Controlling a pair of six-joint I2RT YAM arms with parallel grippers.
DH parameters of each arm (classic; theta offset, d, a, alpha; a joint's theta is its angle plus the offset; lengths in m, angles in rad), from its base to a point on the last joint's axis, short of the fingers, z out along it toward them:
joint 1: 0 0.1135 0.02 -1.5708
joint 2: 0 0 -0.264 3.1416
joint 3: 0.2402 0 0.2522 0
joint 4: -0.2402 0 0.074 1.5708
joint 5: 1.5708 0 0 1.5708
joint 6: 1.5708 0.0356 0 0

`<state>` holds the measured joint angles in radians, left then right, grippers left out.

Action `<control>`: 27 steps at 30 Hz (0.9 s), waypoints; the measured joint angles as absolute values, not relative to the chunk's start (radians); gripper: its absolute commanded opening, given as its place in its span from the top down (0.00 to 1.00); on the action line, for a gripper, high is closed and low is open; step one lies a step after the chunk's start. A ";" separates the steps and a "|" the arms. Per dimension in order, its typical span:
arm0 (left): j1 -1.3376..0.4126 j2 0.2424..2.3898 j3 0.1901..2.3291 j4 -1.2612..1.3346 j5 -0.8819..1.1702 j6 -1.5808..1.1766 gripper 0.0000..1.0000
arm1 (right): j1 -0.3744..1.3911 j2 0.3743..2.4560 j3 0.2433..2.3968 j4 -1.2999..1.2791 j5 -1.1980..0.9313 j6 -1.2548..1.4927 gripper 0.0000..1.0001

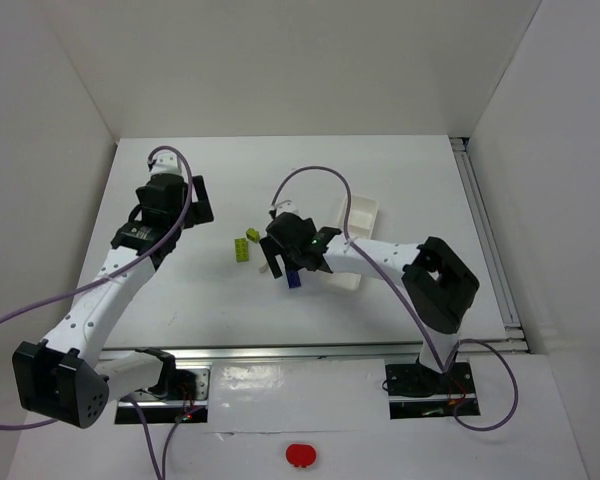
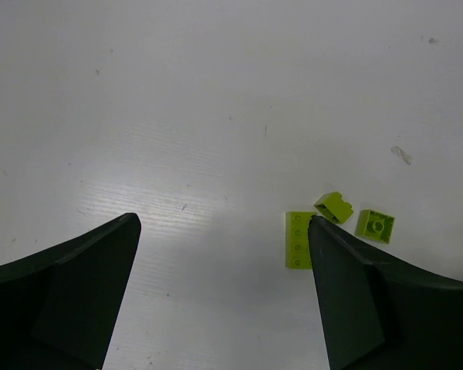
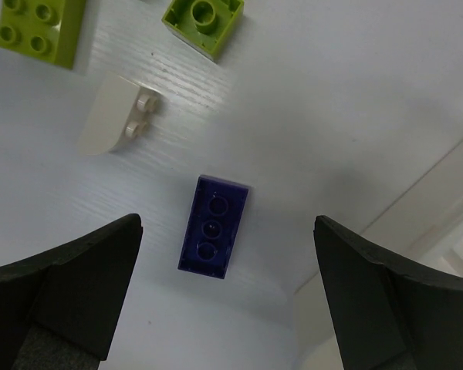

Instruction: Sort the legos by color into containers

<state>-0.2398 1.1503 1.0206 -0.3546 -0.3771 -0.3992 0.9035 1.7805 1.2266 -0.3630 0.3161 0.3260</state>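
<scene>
Fingers (image 2: 77,285) are held wide apart on left gripper (image 2: 224,222) and right gripper (image 3: 228,223), nothing grasped. Purple brick (image 3: 214,225) is framed between the right pair.

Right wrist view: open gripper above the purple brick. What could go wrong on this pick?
The purple brick lies skewed under the open right gripper, so it may twist or slip on closing. The tray edge sits close beside one finger, which might catch it going down. The cream brick nearby could get nudged.
</scene>
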 measured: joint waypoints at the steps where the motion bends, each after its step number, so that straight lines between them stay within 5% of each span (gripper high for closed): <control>1: -0.240 1.150 1.021 -0.362 -0.380 -0.400 0.01 | 0.904 1.796 1.228 -0.363 0.312 0.324 0.00; 7: -0.240 1.150 1.051 -0.432 -0.392 -0.440 0.01 | 0.912 1.863 1.232 -0.361 0.299 0.325 0.06; 13: -0.240 1.150 1.083 -0.455 -0.387 -0.451 0.01 | 0.928 1.893 1.222 -0.357 0.278 0.346 0.26; 20: -0.240 1.163 1.083 -0.480 -0.392 -0.451 0.01 | 0.932 1.918 1.221 -0.336 0.266 0.375 0.33; 27: -0.240 1.150 1.083 -0.480 -0.401 -0.447 0.01 | 0.936 1.921 1.222 -0.330 0.262 0.392 0.52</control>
